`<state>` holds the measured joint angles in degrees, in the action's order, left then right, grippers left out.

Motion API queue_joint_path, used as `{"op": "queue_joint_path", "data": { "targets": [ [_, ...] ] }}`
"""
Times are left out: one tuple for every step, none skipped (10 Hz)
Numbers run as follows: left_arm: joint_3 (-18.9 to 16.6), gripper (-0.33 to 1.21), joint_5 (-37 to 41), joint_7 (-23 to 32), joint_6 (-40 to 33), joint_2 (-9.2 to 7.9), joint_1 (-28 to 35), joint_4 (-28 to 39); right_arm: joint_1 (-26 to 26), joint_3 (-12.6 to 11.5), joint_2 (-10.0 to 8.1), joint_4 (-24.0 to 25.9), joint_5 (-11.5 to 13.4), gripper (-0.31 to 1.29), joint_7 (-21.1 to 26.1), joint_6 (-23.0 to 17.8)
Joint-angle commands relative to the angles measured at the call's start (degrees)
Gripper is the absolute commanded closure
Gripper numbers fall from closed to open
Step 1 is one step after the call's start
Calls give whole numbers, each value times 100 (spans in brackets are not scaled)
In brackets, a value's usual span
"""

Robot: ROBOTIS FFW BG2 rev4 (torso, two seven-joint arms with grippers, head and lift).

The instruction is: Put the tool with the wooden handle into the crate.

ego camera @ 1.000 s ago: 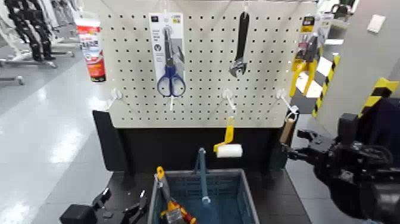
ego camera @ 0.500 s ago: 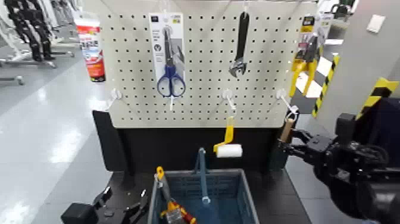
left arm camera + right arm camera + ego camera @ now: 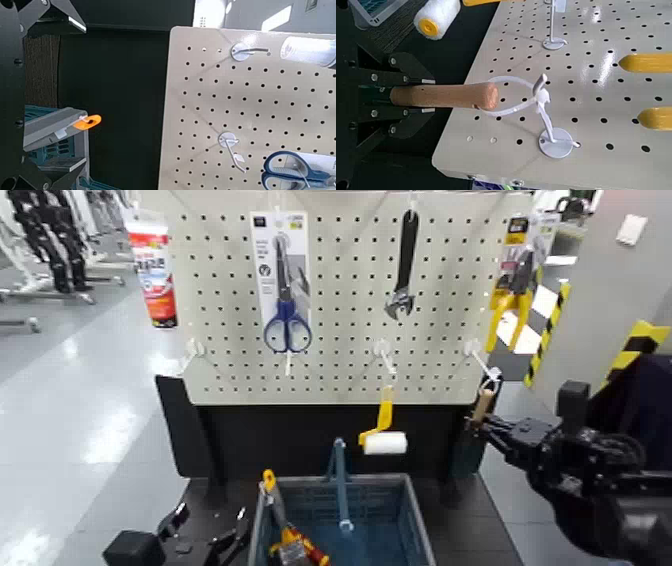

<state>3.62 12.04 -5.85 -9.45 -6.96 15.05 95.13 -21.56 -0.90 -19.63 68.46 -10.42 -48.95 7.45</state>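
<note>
- The tool with the wooden handle (image 3: 484, 404) is at the lower right corner of the pegboard (image 3: 340, 310), outside the crate (image 3: 378, 480).
- The right gripper (image 3: 474, 423) is at this same corner, a little lower than the upper end of the handle.
- Its pincer is closed on the tool: the handle lies between the two fingers, and its rounded end comes out toward the board.
- At this rounded end there is a white ring (image 3: 508, 78), which still connects the tool with the white hook (image 3: 544, 120).
- The blade I cannot tell clearly, because the gripper covers that part.
- The crate stands below the lower edge of the pegboard, to the left of the tool, with its blue bar handle raised.
- Inside, by its left wall, lies an orange-handled tool (image 3: 271, 481).
- The left gripper (image 3: 212, 532) is beside the left wall of the crate, its pincer wide and holding nothing.
</note>
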Motion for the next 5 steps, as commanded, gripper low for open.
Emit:
{"op": "queue_joint_path", "data": {
  "targets": [
    [-2, 15, 0, -4, -13, 2, 6, -12, 20, 2, 11, 18, 4, 118, 9, 2],
    [-2, 15, 0, -4, -13, 2, 6, -12, 38, -16, 20, 45, 4, 118, 9, 2],
    [-2, 15, 0, -4, -22, 2, 6, -12, 73, -51, 38, 89, 4, 118, 9, 2],
    [-2, 15, 0, -4, -22, 2, 6, -12, 126, -95, 64, 194, 4, 118, 9, -6],
    [-2, 15, 0, -4, -22, 2, 15, -12, 205, -139, 99, 379, 4, 118, 9, 38]
  ]
}}
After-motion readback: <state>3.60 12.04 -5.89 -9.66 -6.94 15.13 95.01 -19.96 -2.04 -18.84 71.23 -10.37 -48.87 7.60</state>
